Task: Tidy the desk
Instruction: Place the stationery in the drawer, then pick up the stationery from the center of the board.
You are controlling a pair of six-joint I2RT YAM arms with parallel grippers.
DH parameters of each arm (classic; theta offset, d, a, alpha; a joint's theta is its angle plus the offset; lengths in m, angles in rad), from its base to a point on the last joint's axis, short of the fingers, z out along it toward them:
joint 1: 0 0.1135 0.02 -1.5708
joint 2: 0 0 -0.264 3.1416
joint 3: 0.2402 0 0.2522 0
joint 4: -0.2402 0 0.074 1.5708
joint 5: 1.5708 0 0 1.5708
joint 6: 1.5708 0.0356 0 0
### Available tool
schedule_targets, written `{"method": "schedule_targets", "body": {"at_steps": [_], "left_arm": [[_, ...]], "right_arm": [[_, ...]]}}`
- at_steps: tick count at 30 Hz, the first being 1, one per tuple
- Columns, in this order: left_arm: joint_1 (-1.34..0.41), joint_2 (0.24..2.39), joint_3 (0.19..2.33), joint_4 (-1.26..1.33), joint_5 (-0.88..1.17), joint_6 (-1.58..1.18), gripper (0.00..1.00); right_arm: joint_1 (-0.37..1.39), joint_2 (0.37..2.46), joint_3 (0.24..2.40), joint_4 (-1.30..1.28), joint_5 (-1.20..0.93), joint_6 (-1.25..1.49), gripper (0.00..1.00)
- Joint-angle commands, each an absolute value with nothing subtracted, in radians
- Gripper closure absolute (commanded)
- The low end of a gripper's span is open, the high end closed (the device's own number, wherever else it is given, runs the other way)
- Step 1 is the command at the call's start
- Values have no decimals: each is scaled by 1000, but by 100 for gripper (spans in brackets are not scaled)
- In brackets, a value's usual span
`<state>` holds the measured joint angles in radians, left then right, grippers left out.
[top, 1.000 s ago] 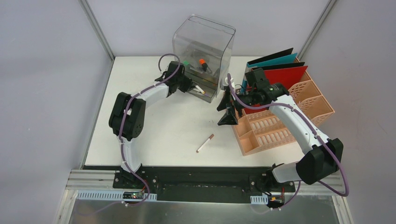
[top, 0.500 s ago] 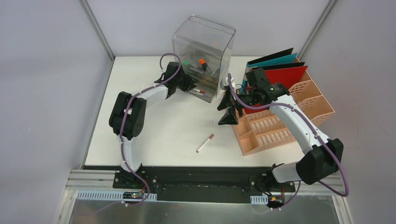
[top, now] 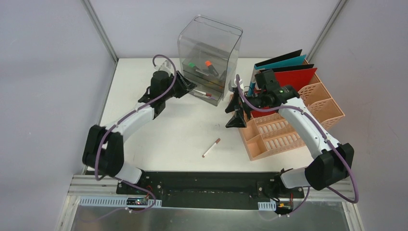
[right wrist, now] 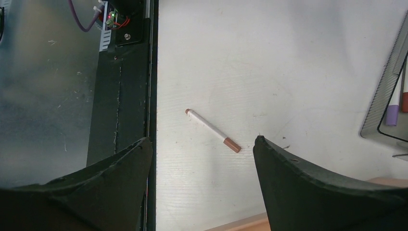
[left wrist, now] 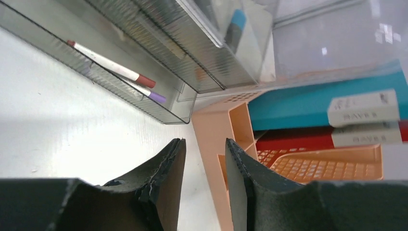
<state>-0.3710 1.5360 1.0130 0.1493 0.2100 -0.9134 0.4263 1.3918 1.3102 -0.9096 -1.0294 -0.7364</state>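
The white desk [top: 159, 130] carries one loose white marker with a brown cap [top: 211, 147], which also lies on the desk in the right wrist view [right wrist: 213, 131]. My left gripper [top: 188, 89] hovers just left of the clear grey drawer box [top: 209, 57]. In its own view the left gripper [left wrist: 204, 144] is open by a narrow gap and holds nothing. The box's pulled-out bottom drawer [left wrist: 43, 36] contains a red-capped marker [left wrist: 113, 67] and a purple-capped one [left wrist: 156, 97]. My right gripper [top: 235, 111] stands wide open and empty above the desk, beside the rack; the loose marker shows between its fingers [right wrist: 202, 144].
A peach lattice file rack [top: 288, 125] stands at the right, with red [top: 293, 77] and teal [top: 284, 62] folders in its back slots. Green- and orange-capped markers lie in the box's upper drawers. Grey walls enclose the desk; a black rail [top: 207, 180] runs along its front.
My left gripper has risen from the open drawer, and that arm's elbow has swung down and left. The right arm has barely moved.
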Motion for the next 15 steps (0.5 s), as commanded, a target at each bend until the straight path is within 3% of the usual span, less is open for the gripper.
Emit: {"method": "schedule_targets", "body": {"at_steps": [1,5,10,11,15], "left_arm": [[-362,1328,940,143,167,-657,62],[-362,1158,865,97,122,-520,45],[-362,964,754,70,90,-452,5],[-362,919,730,65,94,-442,2],[-362,815,658,34,154,-424,1]], "right_arm": [[408,1345,1299,-874,-1058,-770,20],[396,1336,1292,-874,-1072,-781,20],[377,1325,1282,-874,-1091,-799,20],[373,1322,1281,-874,-1095,-803,20],[350,1300,1268,-873,-1120,-822,20]]}}
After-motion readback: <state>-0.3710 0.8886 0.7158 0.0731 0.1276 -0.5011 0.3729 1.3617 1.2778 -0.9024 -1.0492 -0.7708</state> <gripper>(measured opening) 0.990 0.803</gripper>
